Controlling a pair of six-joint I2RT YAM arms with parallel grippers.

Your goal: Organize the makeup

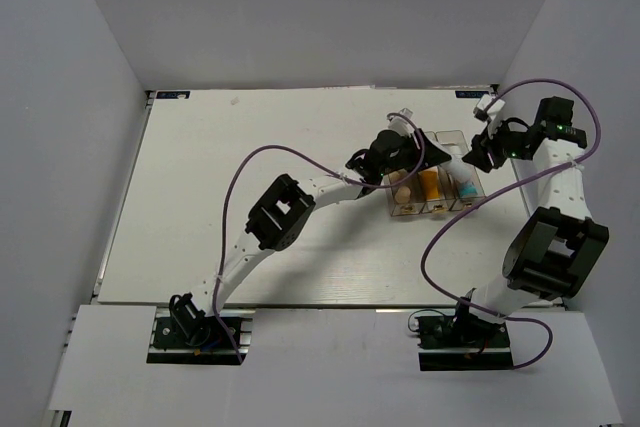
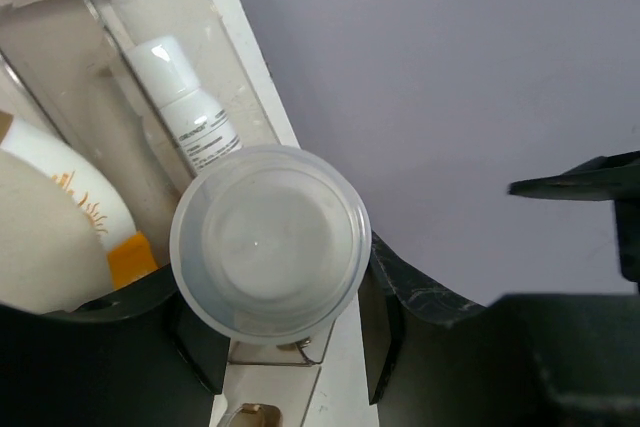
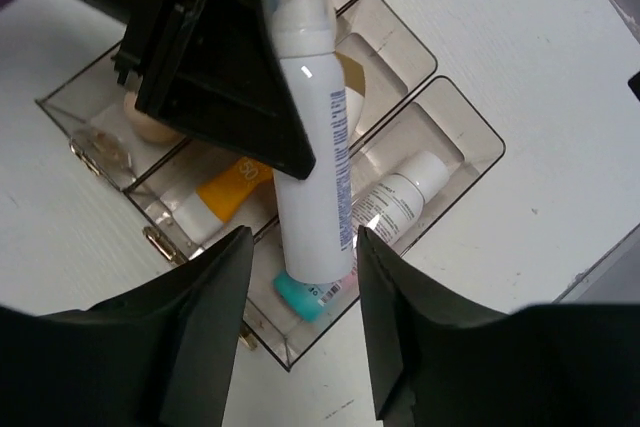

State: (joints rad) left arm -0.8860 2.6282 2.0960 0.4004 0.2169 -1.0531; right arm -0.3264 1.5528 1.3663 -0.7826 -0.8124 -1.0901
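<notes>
My left gripper (image 1: 408, 144) is shut on a white cylindrical bottle with a clear cap (image 3: 310, 137), held tilted over the clear box (image 1: 437, 211). The left wrist view shows its cap end-on (image 2: 268, 242) between my fingers. In the box lie a beige sponge (image 3: 150, 124), the orange tube with white cap (image 3: 225, 192), the white-pink-blue tube with a teal end (image 3: 300, 292) and a small white bottle (image 3: 395, 202). My right gripper (image 3: 300, 332) is open and empty, just above the box's right compartment. The round compact and white oval piece are out of view.
The box stands at the back right of the white table (image 1: 250, 197), close to the right wall (image 1: 600, 97). Both arms crowd over it, and the purple cables (image 1: 450, 237) loop beside it.
</notes>
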